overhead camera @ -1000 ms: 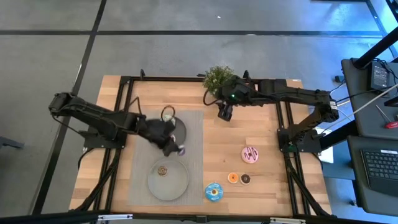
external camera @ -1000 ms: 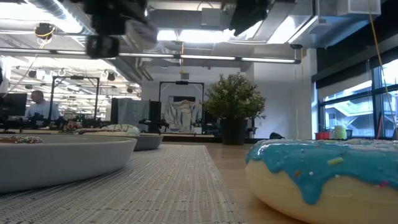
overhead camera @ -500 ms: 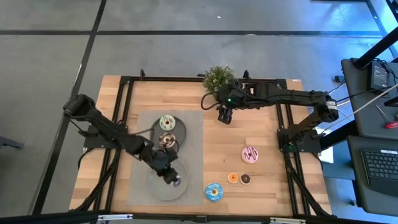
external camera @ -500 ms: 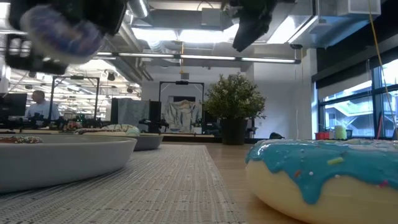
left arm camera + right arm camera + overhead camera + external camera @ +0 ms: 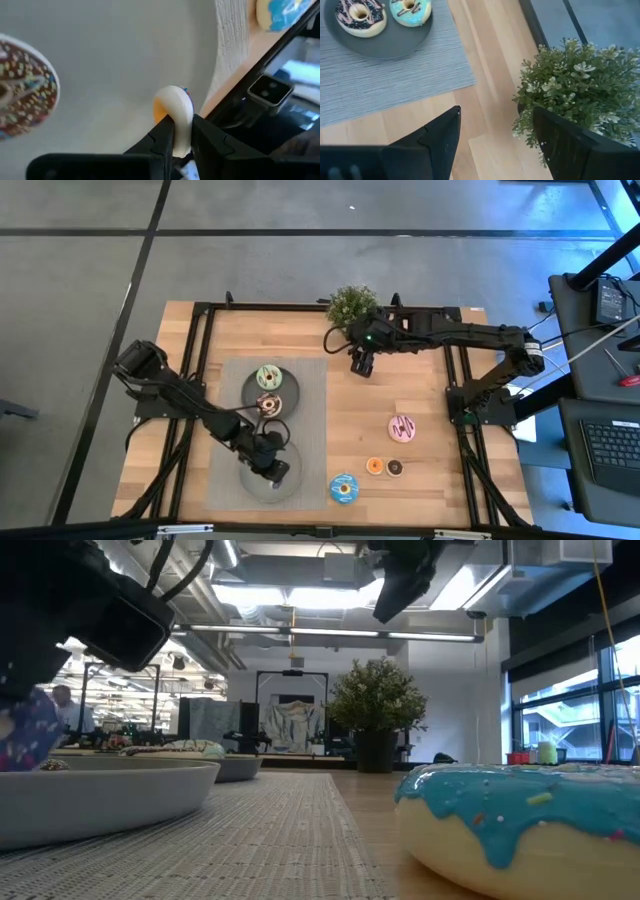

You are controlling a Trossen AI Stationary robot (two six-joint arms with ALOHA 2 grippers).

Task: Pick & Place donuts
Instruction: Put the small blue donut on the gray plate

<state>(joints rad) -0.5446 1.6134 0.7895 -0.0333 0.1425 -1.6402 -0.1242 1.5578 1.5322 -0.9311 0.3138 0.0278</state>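
Lowering onto the front plate (image 5: 252, 480), the left pincer (image 5: 272, 470) now pinches the purple donut (image 5: 175, 117) just above it, ready for release, while the right pincer (image 5: 361, 364), spread, waits near the plant (image 5: 351, 304).

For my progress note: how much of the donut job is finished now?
Done: green donut, chocolate-white donut on the far plate; sprinkled brown donut on the near plate. In hand: left hand holds purple mini donut over it. Left: pink donut, orange donut, dark mini donut, blue donut on the wood. Right hand waits by the plant.
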